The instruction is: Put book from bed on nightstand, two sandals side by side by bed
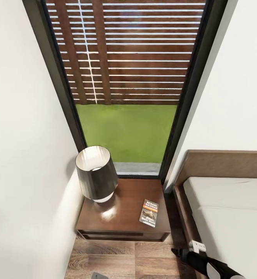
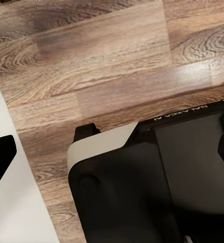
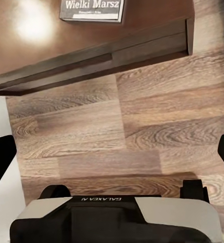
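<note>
Book (image 1: pixel 149 212) lies flat on the nightstand (image 1: pixel 120 221), near its front right corner, cover up. Long axis runs roughly front to back, slightly tilted, author-name end toward the window (image 1: pixel 128 77). Lamp (image 1: pixel 96 173) stands at the back left corner, well apart from the book. Bed (image 1: pixel 225 209) sits just right of the nightstand. Right arm (image 1: pixel 206 263) hangs low over the wood floor (image 1: pixel 116 259) by the bed frame. Right gripper (image 3: pixel 112 152) has its jaws wide apart, holding nothing, front edge of the nightstand ahead of it. Left jaws: cannot tell.

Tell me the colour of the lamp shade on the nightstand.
The lamp shade is dark grey-black outside, pale inside; the head view shows it best.
</note>
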Motion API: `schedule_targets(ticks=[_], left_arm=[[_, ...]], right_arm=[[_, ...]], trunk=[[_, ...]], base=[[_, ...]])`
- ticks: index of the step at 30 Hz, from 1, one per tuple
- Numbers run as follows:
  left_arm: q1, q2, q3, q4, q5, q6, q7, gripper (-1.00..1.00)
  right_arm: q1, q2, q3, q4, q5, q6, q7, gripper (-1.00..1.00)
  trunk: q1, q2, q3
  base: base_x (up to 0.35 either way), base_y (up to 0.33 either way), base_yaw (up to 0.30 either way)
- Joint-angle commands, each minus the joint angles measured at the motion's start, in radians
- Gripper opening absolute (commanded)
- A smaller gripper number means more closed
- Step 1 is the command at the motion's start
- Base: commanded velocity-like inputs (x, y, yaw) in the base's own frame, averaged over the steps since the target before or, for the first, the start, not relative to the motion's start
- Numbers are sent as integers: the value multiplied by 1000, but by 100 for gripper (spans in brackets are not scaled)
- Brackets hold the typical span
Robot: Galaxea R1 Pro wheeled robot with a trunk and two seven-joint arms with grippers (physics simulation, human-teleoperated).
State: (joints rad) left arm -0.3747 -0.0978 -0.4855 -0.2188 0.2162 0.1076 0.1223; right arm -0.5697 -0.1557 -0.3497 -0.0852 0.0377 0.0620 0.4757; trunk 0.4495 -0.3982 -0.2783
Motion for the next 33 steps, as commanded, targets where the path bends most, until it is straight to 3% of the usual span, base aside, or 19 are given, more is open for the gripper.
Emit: schedule_targets(ticks=[1,33], left_arm=[[-1,0,-9,-2,9,4,6,100],[-1,1,-8,1,9,-16,6,100]], right_arm=[[4,0,-9,2,4,6,4,100],[39,20,-10,19,-1,2,4,100]], trunk=[[1,-2,-2],[1,-2,-2]], base=[[0,0,0],[0,0,0]])
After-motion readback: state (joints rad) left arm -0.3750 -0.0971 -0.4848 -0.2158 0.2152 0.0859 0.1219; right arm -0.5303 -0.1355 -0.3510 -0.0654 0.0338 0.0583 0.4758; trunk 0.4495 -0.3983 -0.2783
